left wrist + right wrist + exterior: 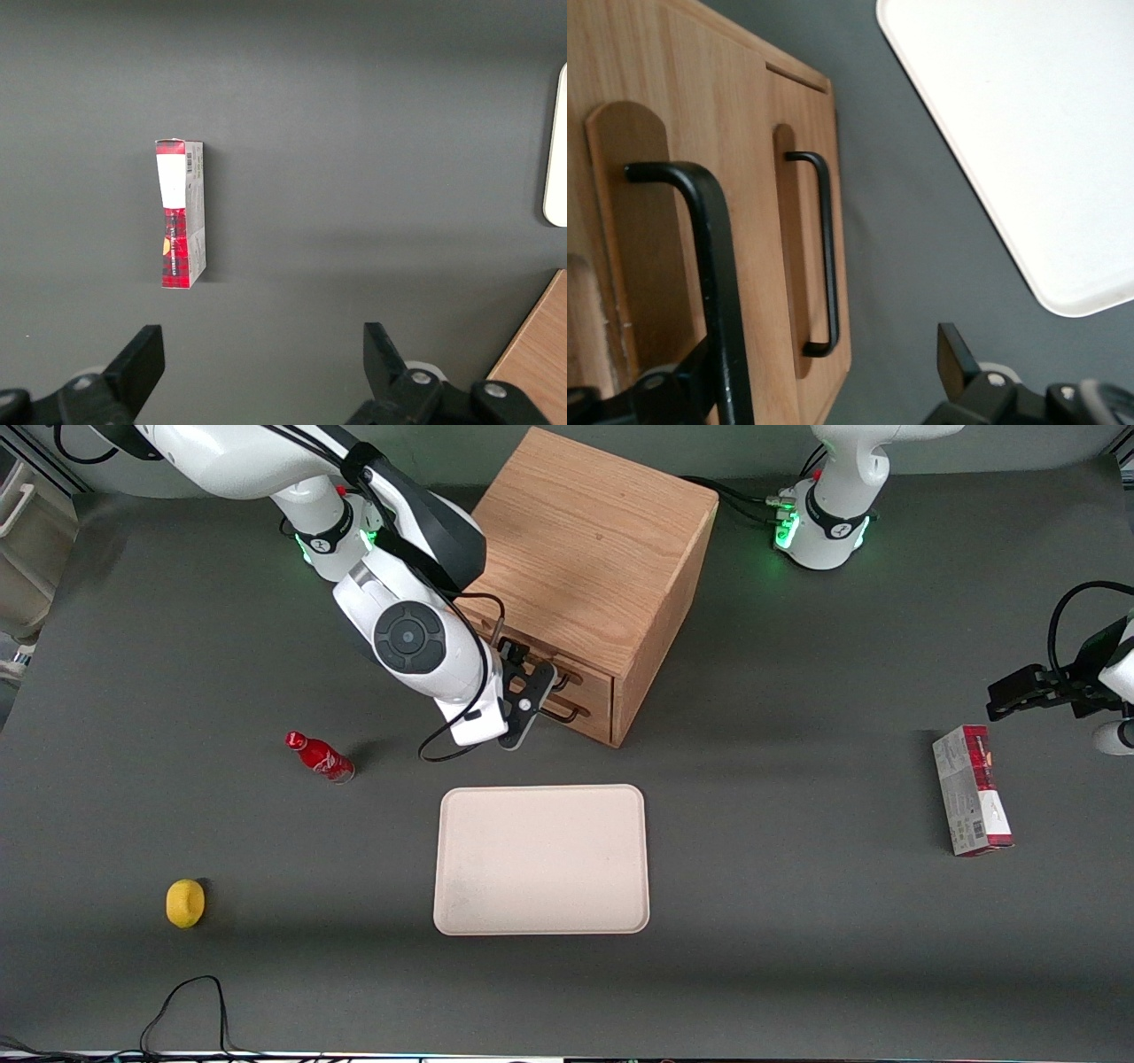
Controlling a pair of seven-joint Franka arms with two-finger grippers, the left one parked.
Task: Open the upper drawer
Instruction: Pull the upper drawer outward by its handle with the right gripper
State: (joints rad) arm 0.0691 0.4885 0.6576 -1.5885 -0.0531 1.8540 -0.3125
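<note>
Upper drawer [673, 230] sits shut in the oak cabinet [602, 540], and your gripper [529, 691] is right at its front, fingers spread wide around the black handle [713, 266], not squeezing it. White Coca-Cola writing on the red bottle [320, 756].

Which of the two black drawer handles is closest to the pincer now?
The upper drawer handle: the pincer is right at it with fingers open, one on either side of the bar. The bottom drawer's handle stands apart, untouched.
</note>
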